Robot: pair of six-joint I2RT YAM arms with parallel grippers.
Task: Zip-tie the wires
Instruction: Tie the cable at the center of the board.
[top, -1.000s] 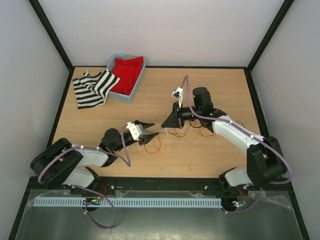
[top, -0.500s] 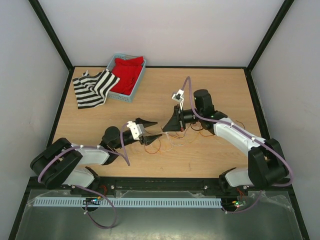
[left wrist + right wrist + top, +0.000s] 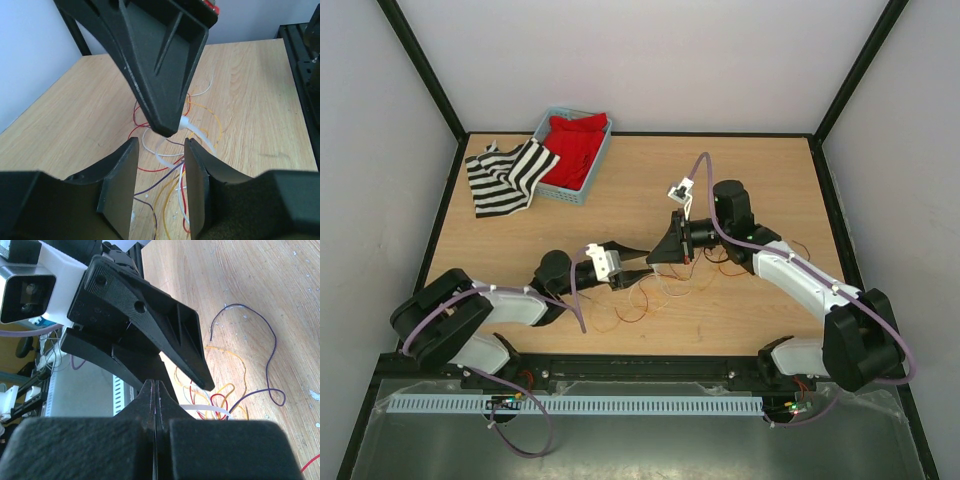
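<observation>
The wires [image 3: 665, 287] lie in loose red, orange, purple and pale loops on the table between the arms. My right gripper [image 3: 653, 256] is shut on a thin whitish zip tie [image 3: 198, 134], which sticks out from its tip well above the wires. My left gripper [image 3: 637, 263] is open, with its fingers [image 3: 120, 185] on either side of the zip tie and just below the right gripper's tip. In the right wrist view the right gripper [image 3: 155, 386] is pressed shut, the zip tie [image 3: 207, 410] sticks out beside it, and the wires [image 3: 227, 392] curl beyond.
A blue basket [image 3: 543, 127] with a red cloth [image 3: 575, 145] stands at the back left. A black-and-white striped cloth [image 3: 505, 180] lies beside it. A purple strand [image 3: 270, 357] loops away from the bunch. More loops lie near the right arm [image 3: 790, 250].
My left gripper has moved right, up to the right gripper's tip, and now straddles the zip tie. The right gripper has shifted slightly, still shut on the zip tie.
</observation>
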